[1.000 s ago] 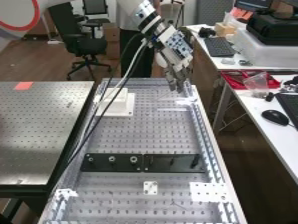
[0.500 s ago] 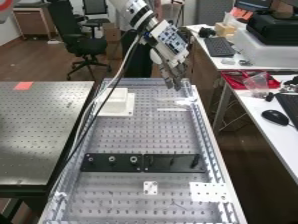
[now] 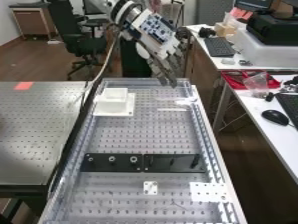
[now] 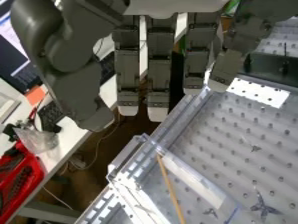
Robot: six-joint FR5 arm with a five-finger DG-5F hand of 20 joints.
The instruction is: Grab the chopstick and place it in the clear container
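Swinging leftward in the high view since the earlier frames, the arm [image 3: 149,25] has brought its hand [image 3: 161,71] a little left too, near the frame's upper middle. It slopes in from the upper left, fingers pointing down over the far end of the worktop [image 3: 159,135]. A white block [image 3: 114,102] sits left of and nearer than the hand.

From the wrist, the chopstick [image 4: 170,186] lies past the fingertips and apart from them, on the worktop side. One end faces them; its long axis runs away, roughly in line with the fingers, slightly aslant. It shows through or within the clear container [image 4: 219,190]; which, I cannot tell. The hand is well open, fingers straight, thumb off to one side, nothing held. Gripping the stick would likely need a turn across its length.
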